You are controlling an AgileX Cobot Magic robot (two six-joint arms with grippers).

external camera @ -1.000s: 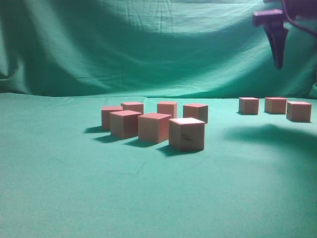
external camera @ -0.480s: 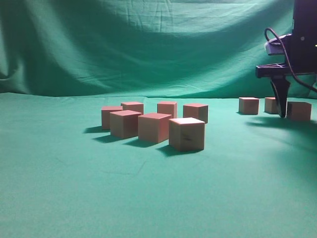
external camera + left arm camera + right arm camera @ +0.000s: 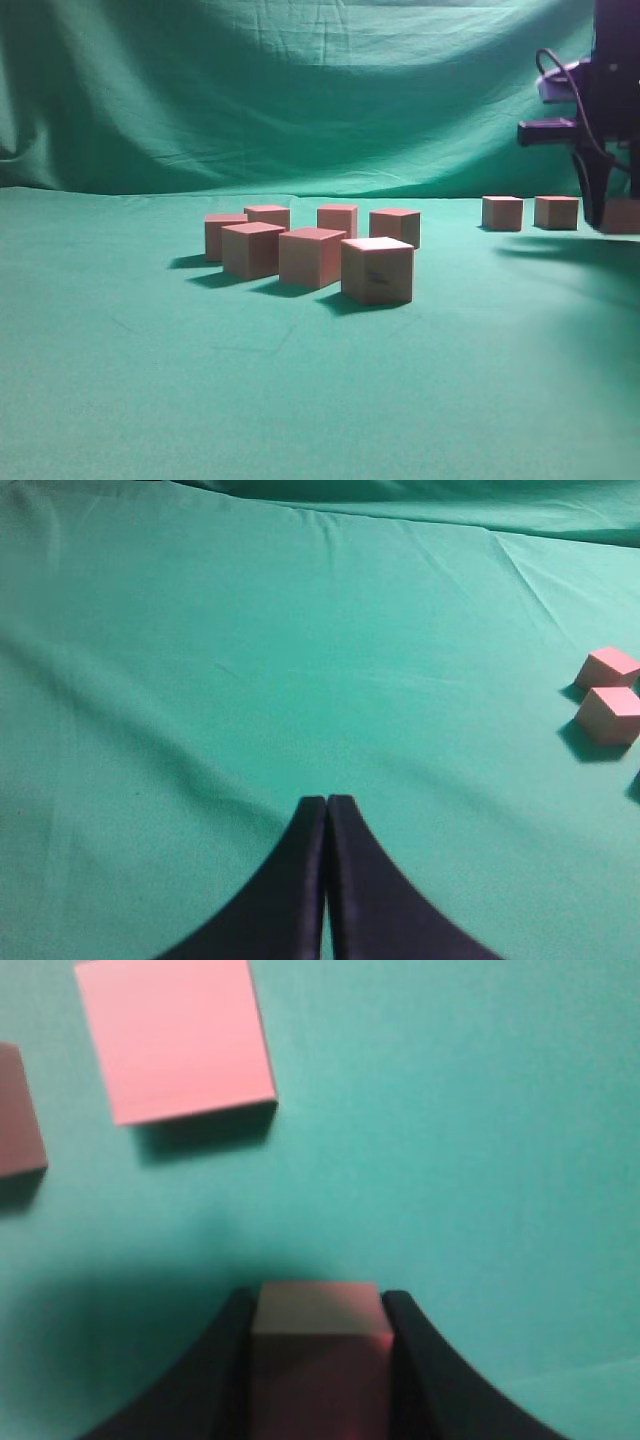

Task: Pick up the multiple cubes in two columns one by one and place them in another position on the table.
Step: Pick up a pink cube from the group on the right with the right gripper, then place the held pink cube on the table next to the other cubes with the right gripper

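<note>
At far right of the exterior view, the right end effector stands over one cube; seven cubes cluster mid-bench. Left wrist view: left end effector closed, empty. Right wrist view: right end effector's fingers clamp the cube.

Ten cubes stood on the bench: seven grouped in two columns at the middle and three in a row at the right, the last partly hidden
</note>
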